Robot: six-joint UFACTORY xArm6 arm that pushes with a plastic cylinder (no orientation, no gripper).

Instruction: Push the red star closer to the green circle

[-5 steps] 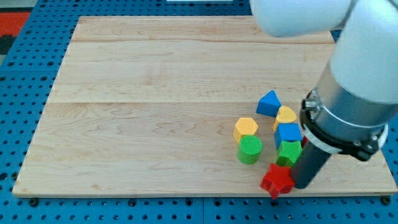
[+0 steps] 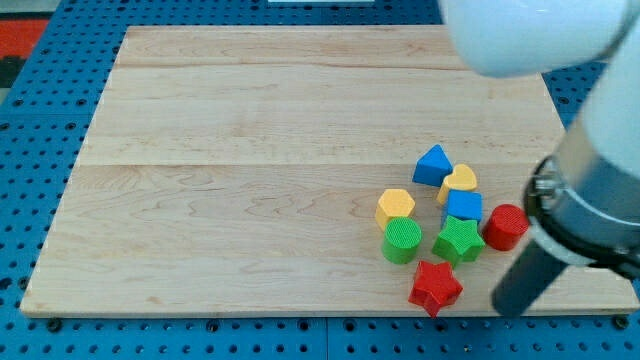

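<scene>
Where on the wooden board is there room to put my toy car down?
The whole view's left half and the top of the board are bare wood. The lower right is crowded: red star, green circle, green star and yellow hexagon huddle there, with my tip just right of the red star.

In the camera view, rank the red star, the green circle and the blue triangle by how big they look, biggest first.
1. red star, widest across its points.
2 and 3. green circle and blue triangle look about alike, so I won't rank them. The star also sits nearest the view's bottom, possibly nearer the camera, so this is apparent size only.
</scene>
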